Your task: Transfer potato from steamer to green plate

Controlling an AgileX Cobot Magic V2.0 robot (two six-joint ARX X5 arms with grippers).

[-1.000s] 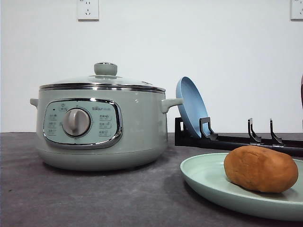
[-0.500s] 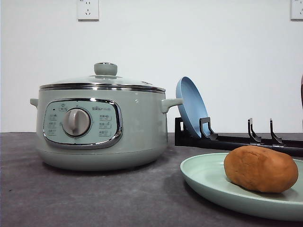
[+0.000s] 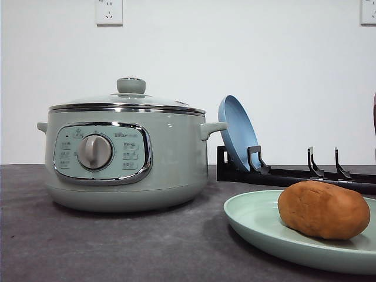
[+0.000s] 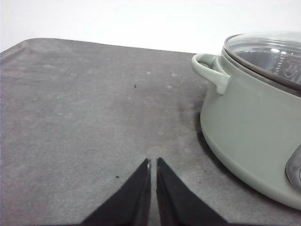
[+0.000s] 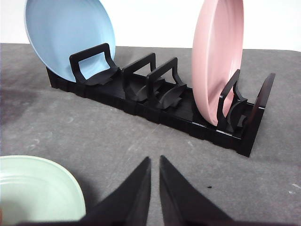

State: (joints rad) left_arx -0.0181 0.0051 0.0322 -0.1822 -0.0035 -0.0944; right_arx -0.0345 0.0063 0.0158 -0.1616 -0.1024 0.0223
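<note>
The orange-brown potato [image 3: 324,210] lies on the pale green plate [image 3: 258,226] at the front right of the table. To its left stands the sage-green steamer [image 3: 126,158] with its glass lid on. In the left wrist view my left gripper [image 4: 153,162] is shut with nothing in it, over bare grey table beside the steamer [image 4: 254,122]. In the right wrist view my right gripper [image 5: 154,160] is also shut and holds nothing. It hovers in front of the rack, with the green plate's rim [image 5: 56,176] to one side.
A black plate rack [image 5: 160,101] stands behind the green plate, holding a blue plate [image 5: 68,37] and a pink plate [image 5: 216,59]. The rack [image 3: 294,173] and blue plate [image 3: 236,132] also show in the front view. A white wall backs the grey table.
</note>
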